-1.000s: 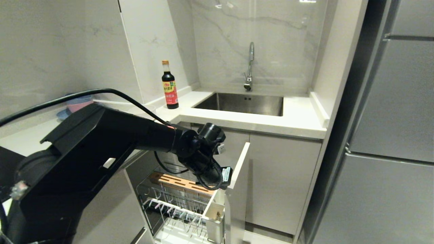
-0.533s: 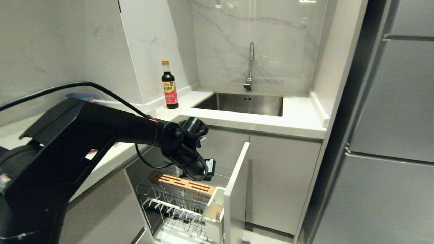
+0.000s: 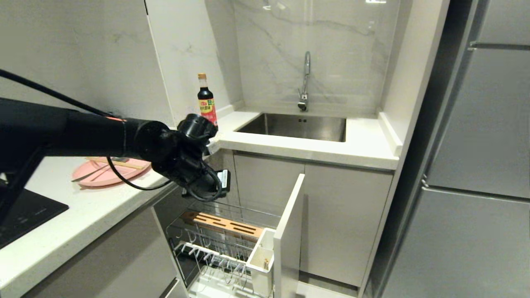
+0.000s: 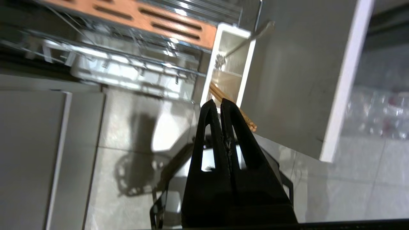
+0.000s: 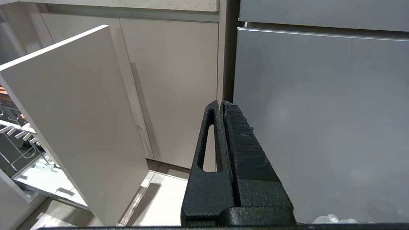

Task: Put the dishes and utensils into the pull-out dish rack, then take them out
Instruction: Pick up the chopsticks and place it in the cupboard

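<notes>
Light wooden chopsticks (image 4: pixel 231 105) probably already stood in the white utensil cup (image 4: pixel 228 65); the flat pink oval plate (image 3: pixel 109 171) waited left. Left gripper (image 4: pixel 215 103) was empty, fingers closed.

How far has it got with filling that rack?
Chopsticks and a spoon already stand in the utensil cup. The left gripper hangs shut and empty above the rack. The right gripper idles, shut. The pink plate waits on the counter; unloading is all left.

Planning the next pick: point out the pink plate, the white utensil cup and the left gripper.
pink plate (image 3: pixel 108 175): head view, its bare near rim.
white utensil cup (image 4: pixel 247 65): left wrist view, its side wall.
left gripper (image 4: pixel 216 103): left wrist view, between shut fingertips.
</notes>
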Controlling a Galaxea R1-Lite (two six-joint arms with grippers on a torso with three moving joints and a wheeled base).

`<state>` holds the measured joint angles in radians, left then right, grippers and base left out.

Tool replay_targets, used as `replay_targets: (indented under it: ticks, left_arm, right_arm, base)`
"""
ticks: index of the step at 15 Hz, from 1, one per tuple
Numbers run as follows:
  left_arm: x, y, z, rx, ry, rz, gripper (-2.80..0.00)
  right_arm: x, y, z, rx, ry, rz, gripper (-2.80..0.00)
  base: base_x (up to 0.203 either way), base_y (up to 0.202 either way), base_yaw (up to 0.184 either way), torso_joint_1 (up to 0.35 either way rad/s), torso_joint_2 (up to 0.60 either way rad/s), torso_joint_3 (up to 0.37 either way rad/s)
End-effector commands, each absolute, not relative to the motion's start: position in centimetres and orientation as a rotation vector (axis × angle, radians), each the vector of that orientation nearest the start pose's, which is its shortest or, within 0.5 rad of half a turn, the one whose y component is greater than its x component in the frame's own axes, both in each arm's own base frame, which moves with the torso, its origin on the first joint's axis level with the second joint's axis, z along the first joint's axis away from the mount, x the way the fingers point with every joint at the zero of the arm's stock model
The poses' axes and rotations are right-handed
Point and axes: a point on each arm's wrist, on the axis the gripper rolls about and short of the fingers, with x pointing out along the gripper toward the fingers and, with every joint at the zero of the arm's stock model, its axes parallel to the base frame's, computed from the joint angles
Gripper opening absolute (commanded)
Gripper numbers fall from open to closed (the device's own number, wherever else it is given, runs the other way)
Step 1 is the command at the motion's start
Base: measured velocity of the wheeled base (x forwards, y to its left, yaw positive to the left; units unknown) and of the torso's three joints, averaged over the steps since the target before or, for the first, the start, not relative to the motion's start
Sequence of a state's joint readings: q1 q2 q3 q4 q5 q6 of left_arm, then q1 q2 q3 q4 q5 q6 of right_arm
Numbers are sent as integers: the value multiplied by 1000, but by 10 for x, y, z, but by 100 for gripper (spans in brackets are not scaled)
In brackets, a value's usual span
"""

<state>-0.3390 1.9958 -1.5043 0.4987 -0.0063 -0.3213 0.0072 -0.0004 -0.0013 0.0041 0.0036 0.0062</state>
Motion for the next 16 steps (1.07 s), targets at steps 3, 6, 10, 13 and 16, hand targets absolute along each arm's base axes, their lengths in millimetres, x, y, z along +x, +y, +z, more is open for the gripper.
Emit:
replay_targets:
  ticks: [3, 6, 10, 13, 16]
  left_arm:
    - [312, -97, 237, -137, 828, -65, -280]
    - [289, -79, 272, -136, 688, 47, -280]
    - [287, -37, 315, -212, 492, 295, -280]
    - [304, 2, 325, -298, 444, 454, -280]
    - [327, 33, 317, -413, 467, 584, -280]
  right_arm:
    - [-23, 0, 75, 6, 2, 12, -280]
    - [-23, 0, 76, 6, 2, 12, -280]
    - [-23, 0, 75, 6, 3, 12, -280]
    - [-23, 0, 75, 6, 1, 11, -280]
    - [-23, 0, 75, 6, 3, 12, -280]
  base:
    - [0, 0, 0, 0, 0, 0]
    - [0, 0, 0, 0, 0, 0]
    - [0, 0, 0, 0, 0, 0]
    - [0, 0, 0, 0, 0, 0]
    - [0, 0, 0, 0, 0, 0]
